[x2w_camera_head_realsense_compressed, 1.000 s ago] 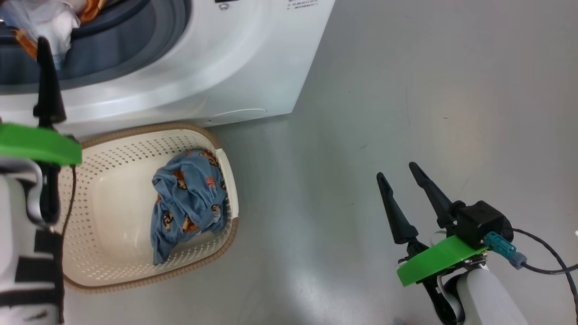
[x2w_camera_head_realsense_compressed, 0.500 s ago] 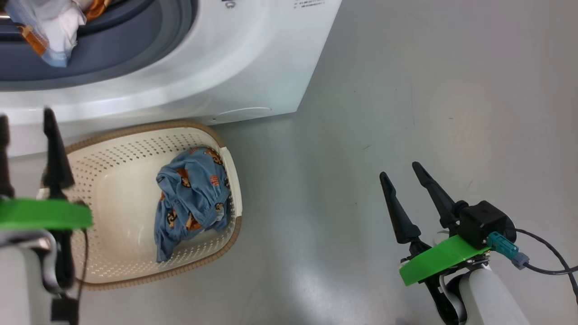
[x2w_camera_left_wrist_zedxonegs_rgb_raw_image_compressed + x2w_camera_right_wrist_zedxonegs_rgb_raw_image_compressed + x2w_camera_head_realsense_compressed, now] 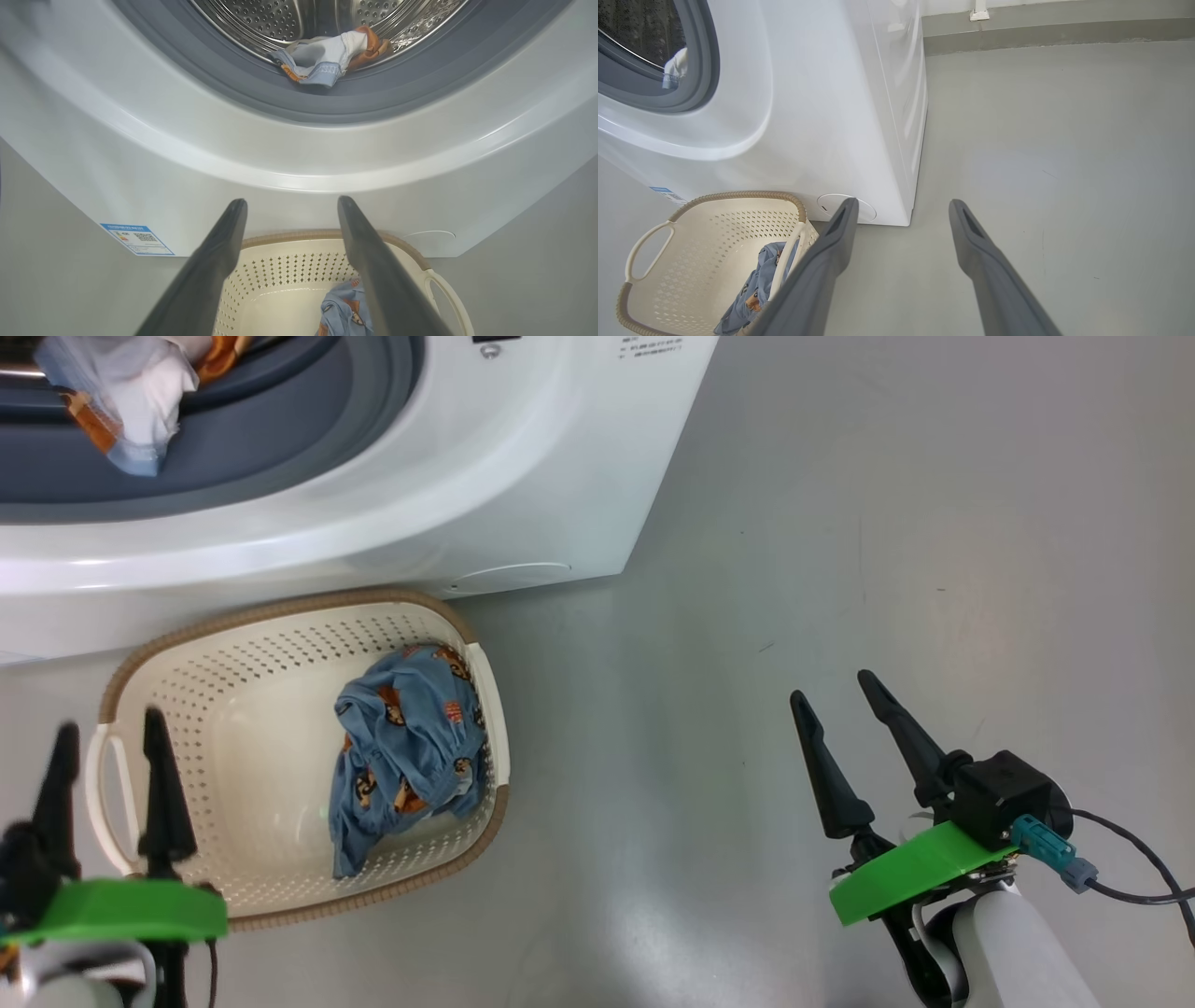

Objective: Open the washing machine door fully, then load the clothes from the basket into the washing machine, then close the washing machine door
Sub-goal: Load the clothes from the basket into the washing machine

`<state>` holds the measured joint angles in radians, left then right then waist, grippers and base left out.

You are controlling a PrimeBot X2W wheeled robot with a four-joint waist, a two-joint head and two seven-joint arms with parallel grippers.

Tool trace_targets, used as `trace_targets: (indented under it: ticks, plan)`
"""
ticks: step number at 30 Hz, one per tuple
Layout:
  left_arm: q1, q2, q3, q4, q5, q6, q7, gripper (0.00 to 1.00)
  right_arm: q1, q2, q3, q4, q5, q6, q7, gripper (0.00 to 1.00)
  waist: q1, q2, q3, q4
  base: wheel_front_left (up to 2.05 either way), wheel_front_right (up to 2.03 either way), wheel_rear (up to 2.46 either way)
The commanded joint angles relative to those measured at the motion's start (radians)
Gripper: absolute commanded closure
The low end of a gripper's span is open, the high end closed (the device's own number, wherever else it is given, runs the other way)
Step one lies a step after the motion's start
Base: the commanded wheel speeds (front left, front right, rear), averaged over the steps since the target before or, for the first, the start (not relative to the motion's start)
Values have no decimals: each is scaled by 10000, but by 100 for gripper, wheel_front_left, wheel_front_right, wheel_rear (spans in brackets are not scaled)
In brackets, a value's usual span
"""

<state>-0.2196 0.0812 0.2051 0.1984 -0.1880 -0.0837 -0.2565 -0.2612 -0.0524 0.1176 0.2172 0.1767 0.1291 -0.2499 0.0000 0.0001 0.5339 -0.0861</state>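
The washing machine [image 3: 523,476] stands with its mouth uncovered; its door is out of view. A heap of clothes [image 3: 322,58], cream-white and light blue with orange, lies on the lower lip of the steel drum. In front of the machine sits the cream basket [image 3: 280,616], with one blue bear-print garment [image 3: 406,756] at its right end. My left gripper [image 3: 110,728] hangs open and empty over the basket's left handle, fingers [image 3: 224,242] pointing at the machine. My right gripper [image 3: 833,691] is open and empty over bare floor, well right of the basket [image 3: 738,196].
Grey floor [image 3: 887,523] stretches to the right of the machine as far as a wall skirting [image 3: 1041,32]. A blue label sticker [image 3: 138,239] is on the machine's lower front. A cable [image 3: 1139,887] trails from my right wrist.
My left gripper has drawn back from the machine's mouth to above the basket's left end, open throughout. The head camera has shifted a little. The right arm has stayed still.
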Motion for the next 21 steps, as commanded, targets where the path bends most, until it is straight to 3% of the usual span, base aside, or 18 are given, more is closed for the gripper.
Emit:
trace_targets:
  ticks: [1, 21]
  plan:
    - [274, 175, 362, -261, 85, 4, -53, 0, 325, 22, 212, -194, -123, 16, -118, 0, 0, -1, -9, 9, 0, 0, 0]
    - [1465, -218, 396, 19, 113, 13, -53, 0, 319, 22, 298, -98, -105, 16, -118, 0, 0, -1, -205, 6, 0, 0, 0]
